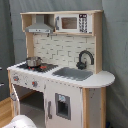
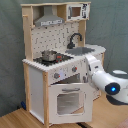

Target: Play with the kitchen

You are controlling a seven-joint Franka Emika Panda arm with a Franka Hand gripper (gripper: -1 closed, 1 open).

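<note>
Plainly, the tall white and light-wood toy kitchen (image 2: 60,60) stood upright on the wooden floor (image 2: 15,120) against a grey curtain. My white arm (image 2: 102,77) reached in just beside the kitchen's oven door (image 2: 67,97), near the knobs (image 2: 56,75). My gripper was hidden behind the arm's own bulk, so I could not tell whether it was spread or pressed together. The oven door looked slightly ajar at its top edge. I judged the main risk was a sideways shove tipping the light kitchen, or my elbow knocking the small metal pot (image 1: 33,61) off the black hob (image 1: 37,66) above the oven door.
</note>
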